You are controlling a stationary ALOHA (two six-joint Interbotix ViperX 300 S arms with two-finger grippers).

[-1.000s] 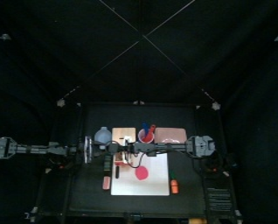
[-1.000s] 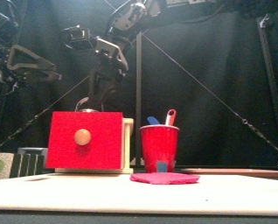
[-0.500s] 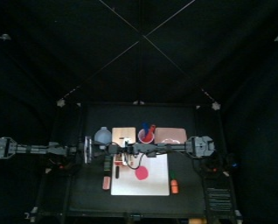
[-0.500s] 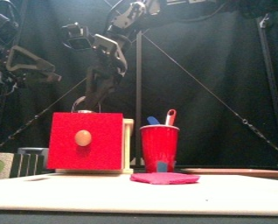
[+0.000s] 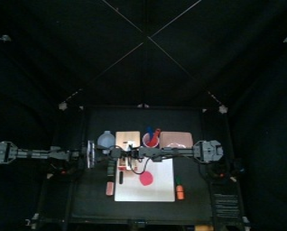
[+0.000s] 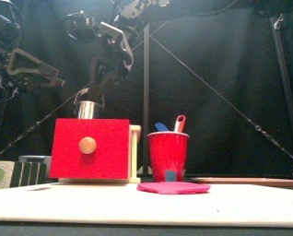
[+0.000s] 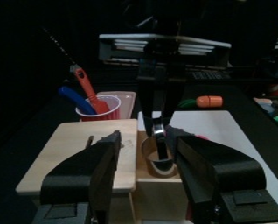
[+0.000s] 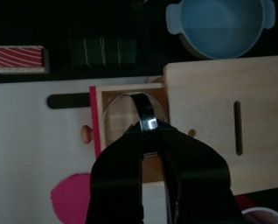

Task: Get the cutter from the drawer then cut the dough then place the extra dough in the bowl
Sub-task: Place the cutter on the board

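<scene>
The pale wooden box [image 7: 93, 149] stands with its red drawer front [image 6: 87, 146] pulled out. Inside the drawer is the round metal cutter [image 8: 110, 109], also visible as the cutter [image 7: 162, 163]. My right gripper [image 8: 148, 131] comes down from above, shut on the cutter's wire handle [image 7: 160, 131]. My left gripper [image 7: 156, 143] stands open just before the drawer, with nothing held between its fingers. The pink dough [image 5: 143, 179] lies flat on the white cutting board [image 5: 165, 173]. At the box's left side sits the blue-grey bowl [image 8: 221, 24].
The red cup [image 6: 169, 155] with a blue and a red toy knife stands right of the box. A flat pink tray [image 5: 178, 138] lies behind the board. A dark green sushi roll [image 8: 107, 51] and a red-and-white toy [image 8: 19, 59] lie left of the board.
In the front view the right arm's wrist has risen a little above the box. The left arm, the dough and the cup have not moved.
</scene>
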